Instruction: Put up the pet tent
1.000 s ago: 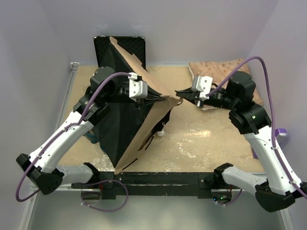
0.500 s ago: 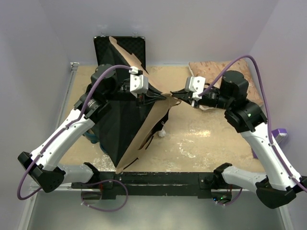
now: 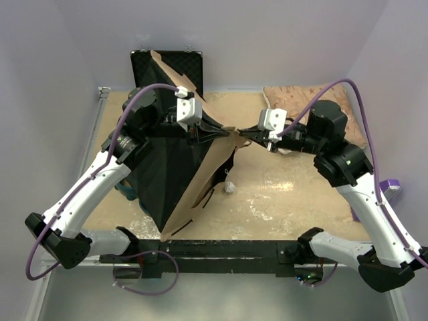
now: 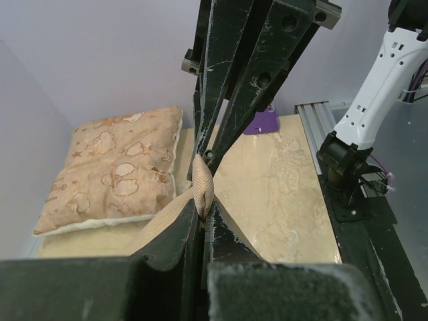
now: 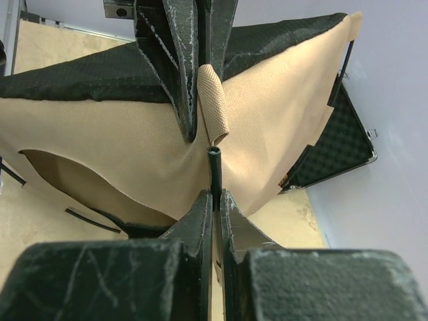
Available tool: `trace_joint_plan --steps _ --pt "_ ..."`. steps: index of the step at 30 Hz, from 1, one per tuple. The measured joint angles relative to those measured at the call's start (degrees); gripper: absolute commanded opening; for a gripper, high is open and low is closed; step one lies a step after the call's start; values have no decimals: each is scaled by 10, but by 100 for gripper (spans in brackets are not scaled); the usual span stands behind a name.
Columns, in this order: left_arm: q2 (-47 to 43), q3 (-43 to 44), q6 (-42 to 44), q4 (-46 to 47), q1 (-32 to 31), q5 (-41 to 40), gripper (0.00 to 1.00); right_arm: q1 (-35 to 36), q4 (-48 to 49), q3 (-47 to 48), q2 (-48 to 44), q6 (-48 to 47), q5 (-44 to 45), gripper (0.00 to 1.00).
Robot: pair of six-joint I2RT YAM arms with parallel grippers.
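We see one pet tent (image 3: 206, 172), half raised on the left half of the bench (image 3: 287, 194), just in front of one black case (image 3: 167, 67) that stands open at the far edge. Its tan canvas faces the middle of the bench and its black lining faces left. One corner of it is lifted toward the centre. One white pom-pom (image 3: 229, 186) hangs below that corner, next to the arched doorway cut.

At the lifted corner there is one tan woven loop (image 4: 202, 190) and the end of one thin black pole (image 5: 213, 167), just below the loop in the right wrist view.

Both arms are bent at the elbow, each base at the near edge, upper arm going away from us and forearm turned inward. The two grippers point at each other, almost tip to tip, over the middle of the bench. The left gripper (image 3: 227, 134) reaches in from the left and is clenched on the loop, with fabric pinched between its fingers. The right gripper (image 3: 246, 134) reaches in from the right and is clamped on the pole just below its open end. Both are level with the bench and held above it.

Further out, one beige patterned pillow (image 3: 297, 93) lies flat in the far right corner, behind the right arm and well apart from the tent. One small purple object (image 3: 392, 185) sits at the right edge; we cannot tell what it is.
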Motion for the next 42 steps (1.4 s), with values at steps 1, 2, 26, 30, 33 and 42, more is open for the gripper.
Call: trace_joint_plan --steps 1,2,26,30,33,42 --pt "0 0 -2 0 0 2 0 1 0 0 2 0 0 0" --pt "1 0 -3 1 0 3 0 2 0 0 3 0 0 0" --pt "8 -3 -17 18 3 42 0 18 12 -1 8 29 13 0" --pt "8 -4 -17 20 3 44 0 18 12 -1 8 31 15 0" --pt "7 -5 -16 19 3 44 0 18 12 -1 8 32 15 0" --pt "3 -6 -12 19 3 42 0 19 17 -6 5 33 14 0"
